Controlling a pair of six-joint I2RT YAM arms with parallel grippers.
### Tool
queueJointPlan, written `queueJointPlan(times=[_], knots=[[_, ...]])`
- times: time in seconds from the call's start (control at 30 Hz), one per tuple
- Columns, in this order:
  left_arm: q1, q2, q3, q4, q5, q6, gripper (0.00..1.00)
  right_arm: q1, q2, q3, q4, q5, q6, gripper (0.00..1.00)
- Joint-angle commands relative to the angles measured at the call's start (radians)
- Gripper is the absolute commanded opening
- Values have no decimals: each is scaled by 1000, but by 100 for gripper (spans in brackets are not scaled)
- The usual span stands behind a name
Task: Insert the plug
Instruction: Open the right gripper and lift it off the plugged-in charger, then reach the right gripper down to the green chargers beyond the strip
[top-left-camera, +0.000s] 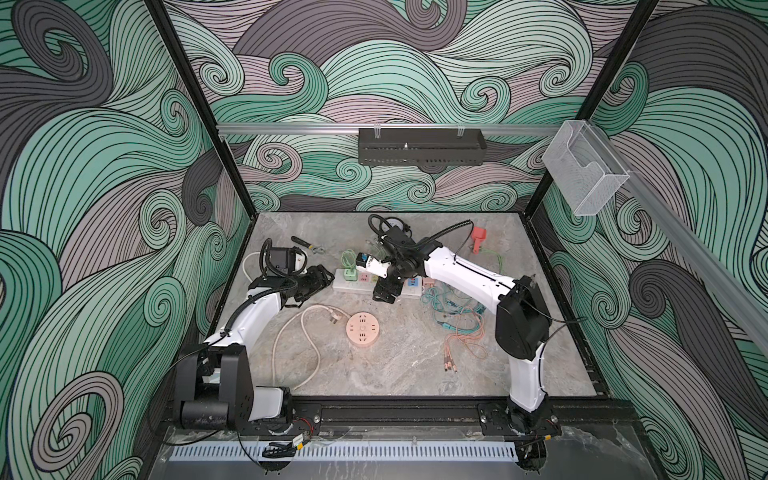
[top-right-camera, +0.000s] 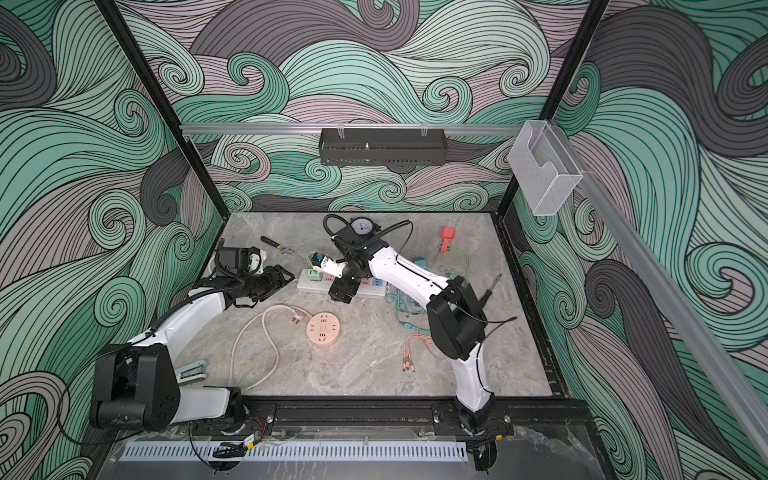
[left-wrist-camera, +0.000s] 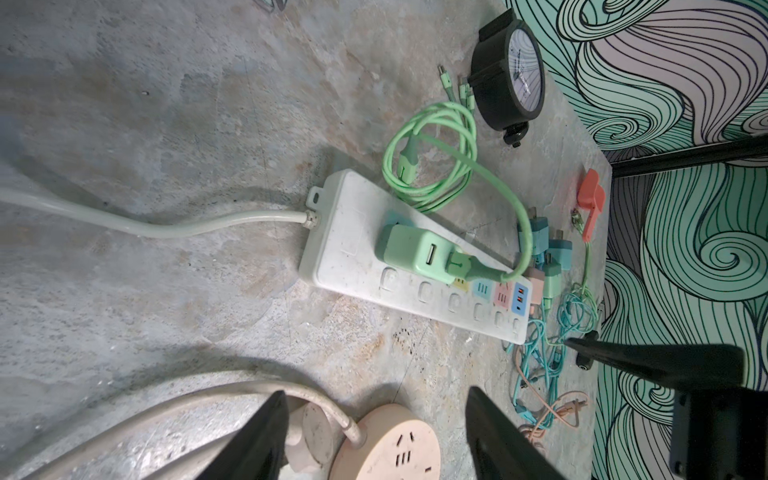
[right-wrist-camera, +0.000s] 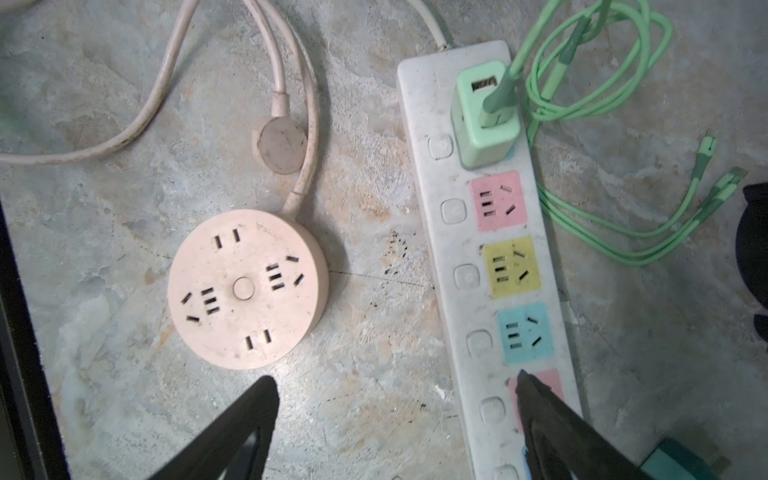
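Note:
The green charger plug (right-wrist-camera: 484, 112) stands seated in the end socket of the white power strip (right-wrist-camera: 424, 104), with a green cable (left-wrist-camera: 432, 166) running from its side. Both top views show the plug (top-left-camera: 350, 272) (top-right-camera: 314, 274) on the strip's left end (top-left-camera: 345, 286). My left gripper (top-left-camera: 326, 276) (left-wrist-camera: 376, 390) is open and empty, just left of the strip. My right gripper (top-left-camera: 384, 291) (right-wrist-camera: 395, 375) is open and empty. It hangs over the strip's middle, with one finger above a pink socket and the other above the table.
A round pink socket (top-left-camera: 362, 330) (right-wrist-camera: 245, 286) with its own cord and plug (right-wrist-camera: 282, 145) lies near the front. Tangled teal and orange cables (top-left-camera: 453, 307) lie right of the strip. A black clock (left-wrist-camera: 519, 70), a red scoop (top-left-camera: 478, 237) and pliers (top-left-camera: 307, 245) sit at the back.

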Motion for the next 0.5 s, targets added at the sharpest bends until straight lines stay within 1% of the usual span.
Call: queueJointPlan(times=[0.0, 0.13, 0.3, 0.4, 0.47], knots=[[9, -44, 52, -70, -13, 29, 71, -11, -110, -86, 55, 2, 63, 92], [11, -72, 65, -127, -14, 44, 72, -33, -215, -194, 75, 0, 130, 92], [11, -121, 65, -162, -9, 55, 73, -99, -326, -300, 100, 17, 238, 92], [12, -147, 78, -189, 9, 68, 73, -148, -376, -351, 118, 82, 301, 91], [12, -168, 88, -215, 18, 81, 73, -185, -395, -378, 137, 162, 350, 90]])
